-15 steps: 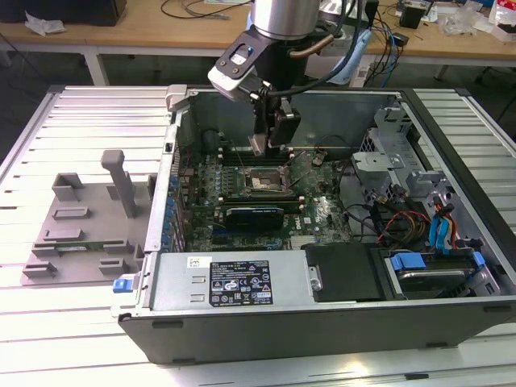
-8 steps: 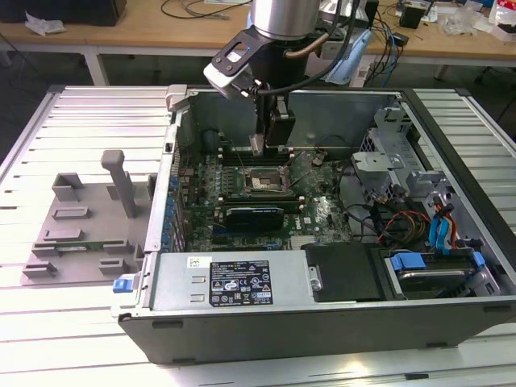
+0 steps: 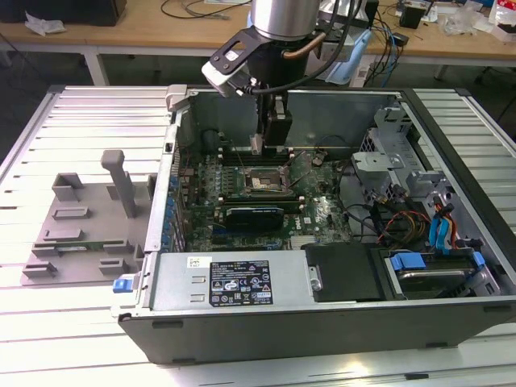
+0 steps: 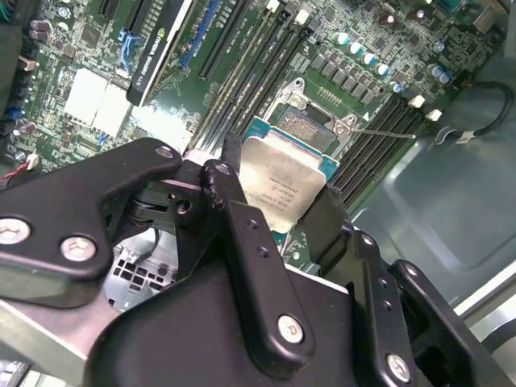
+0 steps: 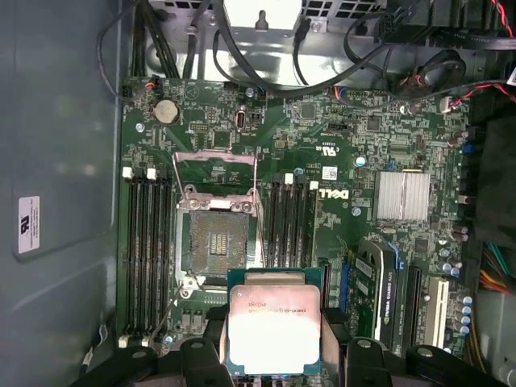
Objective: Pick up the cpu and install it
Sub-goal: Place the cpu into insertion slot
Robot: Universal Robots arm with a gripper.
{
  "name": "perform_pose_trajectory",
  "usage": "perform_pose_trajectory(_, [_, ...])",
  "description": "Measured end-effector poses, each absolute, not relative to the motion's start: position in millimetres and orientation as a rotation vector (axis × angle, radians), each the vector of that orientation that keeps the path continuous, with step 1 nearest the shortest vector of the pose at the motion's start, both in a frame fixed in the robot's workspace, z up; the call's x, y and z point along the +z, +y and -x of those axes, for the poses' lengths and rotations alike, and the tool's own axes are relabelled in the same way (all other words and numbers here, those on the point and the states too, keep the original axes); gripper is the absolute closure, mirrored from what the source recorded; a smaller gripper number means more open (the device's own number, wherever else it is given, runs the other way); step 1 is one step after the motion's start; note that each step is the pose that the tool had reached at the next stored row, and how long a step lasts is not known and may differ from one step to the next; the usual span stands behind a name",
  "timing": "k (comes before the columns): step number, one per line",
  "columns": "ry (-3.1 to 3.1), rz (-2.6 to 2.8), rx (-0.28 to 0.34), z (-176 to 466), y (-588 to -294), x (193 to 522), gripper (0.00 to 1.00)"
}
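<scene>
- The cpu [image 5: 272, 326], a small flat square chip with a silvery metal top plate and a thin green rim, hangs level over the green motherboard [image 5: 322, 129], silvery face towards the first wrist view's camera.
- The black two-fingered gripper [image 5: 274, 359] is clenched on the cpu, with one dark finger against each of two opposite edges.
- In the second wrist view the cpu [image 4: 284, 179] sits between the gripper's [image 4: 282, 201] fingers [image 4: 228, 187] and partly covers the socket [image 4: 310, 121] below it.
- The dark square socket [image 5: 216, 242] with a metal frame lies open with its contact field bare; the cpu is just beside it and not seated.
- Rows of long black memory slots [image 5: 145, 250] flank the socket.
- A long black rectangular expansion card [image 5: 379, 282] stands in the board, near the socket.
- In the exterior view the gripper [image 3: 272, 129] reaches down into the open grey computer case [image 3: 185, 274], above the socket [image 3: 264, 184].
- The case lies on a slatted metal table [image 3: 81, 113]; a grey moulded fixture tray [image 3: 81, 218] rests on the exterior view's left.
</scene>
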State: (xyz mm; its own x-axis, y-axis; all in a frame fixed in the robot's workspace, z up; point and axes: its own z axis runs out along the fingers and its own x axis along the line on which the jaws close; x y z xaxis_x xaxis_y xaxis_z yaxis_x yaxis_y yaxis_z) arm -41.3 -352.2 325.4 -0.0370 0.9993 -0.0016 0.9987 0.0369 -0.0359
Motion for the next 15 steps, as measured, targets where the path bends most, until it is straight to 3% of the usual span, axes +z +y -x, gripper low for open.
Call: perform_pose_trajectory(15, [-2.245,2.163,0.042,41.3,-351.7,312.6,0.45])
